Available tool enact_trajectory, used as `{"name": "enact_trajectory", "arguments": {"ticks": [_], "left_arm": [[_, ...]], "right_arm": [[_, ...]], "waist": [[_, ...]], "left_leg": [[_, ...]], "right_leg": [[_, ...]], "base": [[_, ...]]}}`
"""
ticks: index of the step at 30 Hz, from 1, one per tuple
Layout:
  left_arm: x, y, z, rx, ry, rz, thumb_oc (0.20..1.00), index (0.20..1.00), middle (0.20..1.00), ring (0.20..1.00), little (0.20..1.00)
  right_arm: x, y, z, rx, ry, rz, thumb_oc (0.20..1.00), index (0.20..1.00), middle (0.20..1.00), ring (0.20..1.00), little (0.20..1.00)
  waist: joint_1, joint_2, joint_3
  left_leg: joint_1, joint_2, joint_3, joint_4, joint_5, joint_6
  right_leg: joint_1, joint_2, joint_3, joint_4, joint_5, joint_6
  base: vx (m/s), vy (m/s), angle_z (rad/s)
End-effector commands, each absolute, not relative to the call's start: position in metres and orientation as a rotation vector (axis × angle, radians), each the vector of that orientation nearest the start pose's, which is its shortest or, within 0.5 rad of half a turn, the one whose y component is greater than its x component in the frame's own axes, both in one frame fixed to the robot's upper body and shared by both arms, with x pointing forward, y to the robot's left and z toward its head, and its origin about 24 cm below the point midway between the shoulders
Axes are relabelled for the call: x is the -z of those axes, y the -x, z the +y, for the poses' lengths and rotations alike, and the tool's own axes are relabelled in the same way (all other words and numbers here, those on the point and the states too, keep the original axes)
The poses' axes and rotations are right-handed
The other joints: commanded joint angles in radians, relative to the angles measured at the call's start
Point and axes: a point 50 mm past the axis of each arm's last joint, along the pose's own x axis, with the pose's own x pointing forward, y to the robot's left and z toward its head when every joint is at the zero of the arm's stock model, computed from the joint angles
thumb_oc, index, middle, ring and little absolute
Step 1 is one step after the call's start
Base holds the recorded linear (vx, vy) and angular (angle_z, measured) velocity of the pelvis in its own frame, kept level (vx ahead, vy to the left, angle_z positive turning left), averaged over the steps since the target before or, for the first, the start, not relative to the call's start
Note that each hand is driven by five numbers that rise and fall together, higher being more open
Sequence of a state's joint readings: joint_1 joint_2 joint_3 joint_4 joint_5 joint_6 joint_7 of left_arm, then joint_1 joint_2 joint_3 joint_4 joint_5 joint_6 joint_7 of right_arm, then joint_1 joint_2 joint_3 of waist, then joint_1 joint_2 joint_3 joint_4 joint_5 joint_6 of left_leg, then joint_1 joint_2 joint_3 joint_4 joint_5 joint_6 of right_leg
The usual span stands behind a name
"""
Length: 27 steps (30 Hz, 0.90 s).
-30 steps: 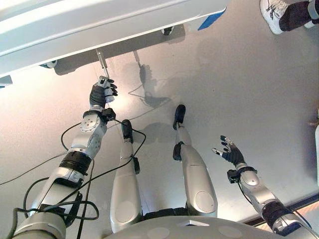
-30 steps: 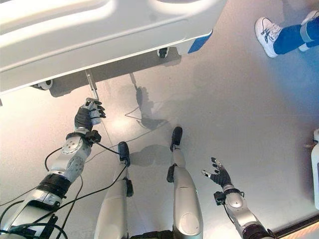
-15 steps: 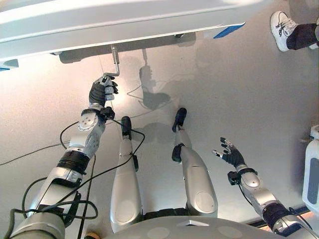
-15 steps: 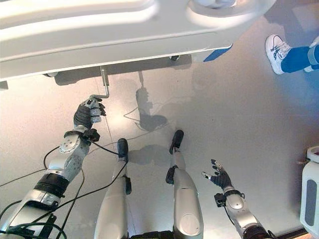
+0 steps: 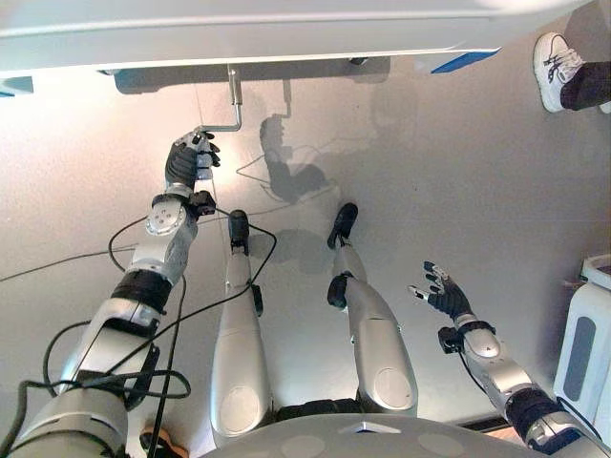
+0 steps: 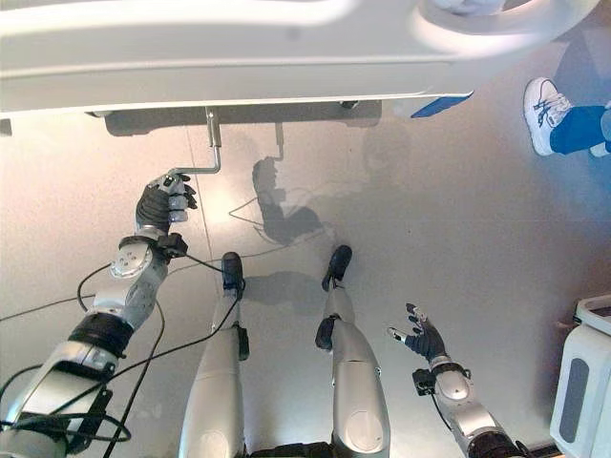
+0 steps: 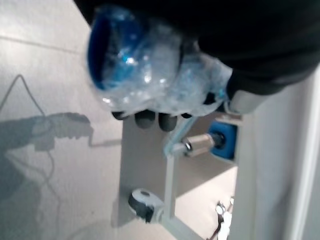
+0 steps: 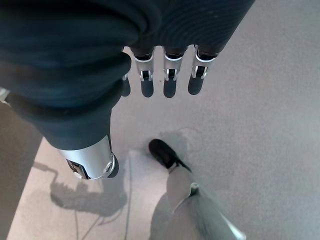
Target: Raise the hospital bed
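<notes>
Left hand [image 5: 186, 160] grips the crank [image 5: 229, 107] under the bed [image 5: 239, 29]; right hand [image 5: 444, 296] hangs slack-fingered over grey floor [image 5: 458, 172], near the robot's own foot.

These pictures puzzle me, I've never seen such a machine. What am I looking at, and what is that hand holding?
It is a humanoid robot looking down from its head camera; two more cameras sit on its wrists. Its left hand has its fingers curled round the plastic-wrapped grip of a bent metal crank handle that sticks out from under the white hospital bed. Its right hand hangs open over the grey floor, holding nothing. A person's white shoe shows at the edge, and a white cabinet stands by the right arm.
</notes>
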<state>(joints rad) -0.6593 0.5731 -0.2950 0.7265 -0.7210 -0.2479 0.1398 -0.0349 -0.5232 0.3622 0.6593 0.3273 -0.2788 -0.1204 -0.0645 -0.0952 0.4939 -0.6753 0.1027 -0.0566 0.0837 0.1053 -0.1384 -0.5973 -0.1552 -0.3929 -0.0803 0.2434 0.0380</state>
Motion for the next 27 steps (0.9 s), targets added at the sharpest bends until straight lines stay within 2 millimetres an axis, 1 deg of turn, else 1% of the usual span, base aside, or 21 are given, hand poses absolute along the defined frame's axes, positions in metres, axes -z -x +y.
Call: {"name": "enact_trajectory", "arguments": {"ticks": [1, 2, 3, 5, 6, 8, 10, 11, 13, 16, 17, 22, 23, 27], "left_arm": [[-0.095, -0.325, 0.334, -0.488, -0.035, -0.011, 0.2, 0.2, 0.2, 0.2, 0.2], [-0.102, -0.331, 0.336, -0.506, -0.045, -0.012, 0.2, 0.2, 0.2, 0.2, 0.2], [-0.103, -0.331, 0.336, -0.505, -0.045, -0.013, 0.2, 0.2, 0.2, 0.2, 0.2], [-0.112, -0.338, 0.337, -0.52, -0.06, -0.024, 0.2, 0.2, 0.2, 0.2, 0.2], [-0.112, -0.338, 0.336, -0.52, -0.06, -0.025, 0.2, 0.2, 0.2, 0.2, 0.2], [-0.126, -0.348, 0.333, -0.529, -0.07, -0.044, 0.2, 0.2, 0.2, 0.2, 0.2], [-0.134, -0.353, 0.332, -0.54, -0.074, -0.062, 0.2, 0.2, 0.2, 0.2, 0.2], [-0.143, -0.358, 0.329, -0.539, -0.084, -0.076, 0.2, 0.2, 0.2, 0.2, 0.2], [-0.147, -0.361, 0.327, -0.54, -0.081, -0.086, 0.2, 0.2, 0.2, 0.2, 0.2], [-0.156, -0.367, 0.322, -0.531, -0.097, -0.102, 0.2, 0.2, 0.2, 0.2, 0.2], [-0.162, -0.371, 0.317, -0.526, -0.107, -0.112, 0.2, 0.2, 0.2, 0.2, 0.2], [-0.17, -0.376, 0.31, -0.514, -0.115, -0.131, 0.2, 0.2, 0.2, 0.2, 0.2], [-0.174, -0.379, 0.306, -0.511, -0.111, -0.143, 0.2, 0.2, 0.2, 0.2, 0.2], [-0.182, -0.382, 0.305, -0.522, -0.126, -0.151, 0.2, 0.2, 0.2, 0.2, 0.2]], "right_arm": [[0.059, -0.2, -0.245, 0.04, 0.252, 0.402, 1.0, 1.0, 1.0, 1.0, 1.0], [0.054, -0.204, -0.241, 0.028, 0.251, 0.371, 1.0, 1.0, 1.0, 1.0, 1.0], [0.054, -0.204, -0.241, 0.028, 0.251, 0.371, 1.0, 1.0, 1.0, 1.0, 1.0], [0.049, -0.208, -0.239, 0.023, 0.247, 0.344, 1.0, 1.0, 1.0, 1.0, 1.0], [0.049, -0.208, -0.239, 0.023, 0.247, 0.344, 1.0, 1.0, 1.0, 1.0, 1.0], [0.041, -0.212, -0.237, 0.016, 0.245, 0.303, 1.0, 1.0, 1.0, 1.0, 1.0], [0.039, -0.213, -0.236, 0.016, 0.245, 0.289, 1.0, 1.0, 1.0, 1.0, 1.0], [0.036, -0.215, -0.233, 0.006, 0.247, 0.272, 1.0, 1.0, 1.0, 1.0, 1.0], [0.036, -0.216, -0.232, 0.003, 0.248, 0.269, 1.0, 1.0, 1.0, 1.0, 1.0], [0.031, -0.218, -0.23, -0.007, 0.252, 0.245, 1.0, 1.0, 1.0, 1.0, 1.0], [0.029, -0.219, -0.23, -0.013, 0.257, 0.235, 1.0, 1.0, 1.0, 1.0, 1.0], [0.025, -0.222, -0.227, -0.026, 0.267, 0.214, 1.0, 1.0, 1.0, 1.0, 1.0], [0.024, -0.223, -0.227, -0.028, 0.272, 0.206, 1.0, 1.0, 1.0, 1.0, 1.0], [0.021, -0.225, -0.226, -0.033, 0.272, 0.191, 1.0, 1.0, 1.0, 1.0, 1.0]], "waist": [[0.024, -0.099, -0.004], [0.01, -0.106, 0.002], [0.011, -0.106, 0.002], [0.0, -0.109, 0.011], [0.0, -0.109, 0.011], [-0.021, -0.109, 0.025], [-0.033, -0.109, 0.025], [-0.047, -0.109, 0.025], [-0.05, -0.109, 0.025], [-0.067, -0.104, 0.026], [-0.078, -0.101, 0.026], [-0.094, -0.098, 0.026], [-0.106, -0.098, 0.026], [-0.132, -0.101, 0.026]], "left_leg": [[-0.055, -0.157, 0.05, -0.024, -0.007, 0.14], [-0.074, -0.154, 0.058, -0.01, -0.013, 0.139], [-0.076, -0.153, 0.059, -0.009, -0.014, 0.139], [-0.093, -0.147, 0.064, 0.0, -0.017, 0.139], [-0.093, -0.147, 0.064, 0.0, -0.017, 0.139], [-0.113, -0.141, 0.07, 0.007, -0.018, 0.137], [-0.13, -0.136, 0.077, 0.012, -0.019, 0.135], [-0.144, -0.132, 0.082, 0.017, -0.022, 0.134], [-0.151, -0.13, 0.085, 0.02, -0.022, 0.134], [-0.164, -0.123, 0.096, 0.024, -0.023, 0.133], [-0.17, -0.119, 0.104, 0.028, -0.024, 0.132], [-0.185, -0.111, 0.124, 0.033, -0.024, 0.132], [-0.188, -0.103, 0.137, 0.029, -0.021, 0.13], [-0.194, -0.088, 0.159, 0.015, -0.01, 0.125]], "right_leg": [[-0.004, -0.015, 0.06, 0.089, -0.055, 0.112], [-0.025, -0.012, 0.068, 0.096, -0.057, 0.109], [-0.027, -0.012, 0.069, 0.097, -0.057, 0.109], [-0.049, -0.01, 0.078, 0.103, -0.056, 0.107], [-0.049, -0.01, 0.078, 0.103, -0.056, 0.107], [-0.08, -0.008, 0.091, 0.111, -0.059, 0.105], [-0.105, -0.006, 0.099, 0.118, -0.06, 0.103], [-0.127, -0.004, 0.107, 0.122, -0.061, 0.101], [-0.139, -0.003, 0.112, 0.124, -0.06, 0.101], [-0.171, -0.001, 0.126, 0.137, -0.063, 0.095], [-0.19, 0.001, 0.137, 0.145, -0.063, 0.092], [-0.222, 0.007, 0.158, 0.152, -0.056, 0.09], [-0.241, 0.012, 0.173, 0.15, -0.049, 0.089], [-0.279, 0.025, 0.199, 0.151, -0.041, 0.086]], "base": [[0.0, 0.04, 0.0], [0.0, 0.0, 0.0], [-0.01, 0.022, -0.03], [0.0, 0.01, -0.09], [0.0, 0.002, -0.07], [-0.01, 0.004, -0.05], [-0.01, -0.01, -0.11], [-0.01, -0.01, -0.1], [-0.01, -0.018, -0.12], [-0.01, -0.033, -0.13], [-0.03, -0.051, -0.15], [-0.02, -0.024, -0.19], [-0.02, -0.029, -0.16], [-0.02, -0.039, -0.17]]}}
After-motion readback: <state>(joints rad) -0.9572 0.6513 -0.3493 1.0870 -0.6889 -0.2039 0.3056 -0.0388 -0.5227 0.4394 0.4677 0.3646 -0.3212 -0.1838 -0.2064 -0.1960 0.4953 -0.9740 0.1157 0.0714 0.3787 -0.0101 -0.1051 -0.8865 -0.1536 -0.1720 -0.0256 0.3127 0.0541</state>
